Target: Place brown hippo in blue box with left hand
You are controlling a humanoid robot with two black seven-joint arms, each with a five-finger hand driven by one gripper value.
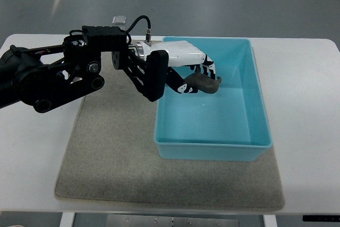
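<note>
My left hand (197, 78) reaches in from the left over the rim of the blue box (258, 99). Its fingers are curled around the brown hippo (206, 82), a small dark brown toy that hangs above the box's inner floor near the back left corner. Part of the toy is hidden by the fingers. The black arm (58, 78) stretches across the left side of the table. My right hand does not show.
The box sits on a grey mat (111, 152) on a white table (303, 104). A small clear piece sits at the black arm's wrist.
</note>
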